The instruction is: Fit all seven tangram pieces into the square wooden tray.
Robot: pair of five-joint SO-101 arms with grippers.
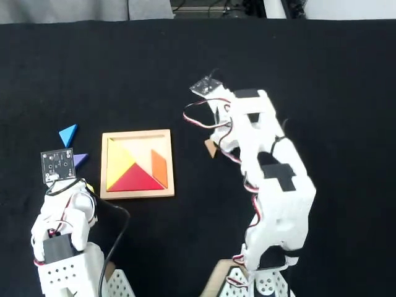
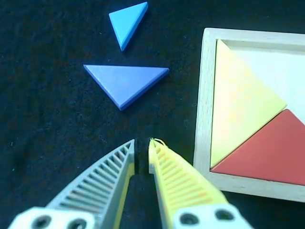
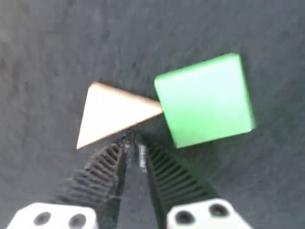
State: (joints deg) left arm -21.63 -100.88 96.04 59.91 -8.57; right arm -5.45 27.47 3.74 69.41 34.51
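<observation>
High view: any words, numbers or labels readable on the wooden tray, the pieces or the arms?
No readable text in any view.
The square wooden tray: blank.
The green square piece and the dark blue triangle piece: blank.
The dark circuit board on the left arm's wrist: any marks too small to read.

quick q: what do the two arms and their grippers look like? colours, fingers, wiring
The left arm and right arm are white shells with black servo blocks and loose red wires. The left gripper has ribbed, tapered fingers, one grey, one yellow. The right gripper has the same ribbed fingers in black on a white base.
</observation>
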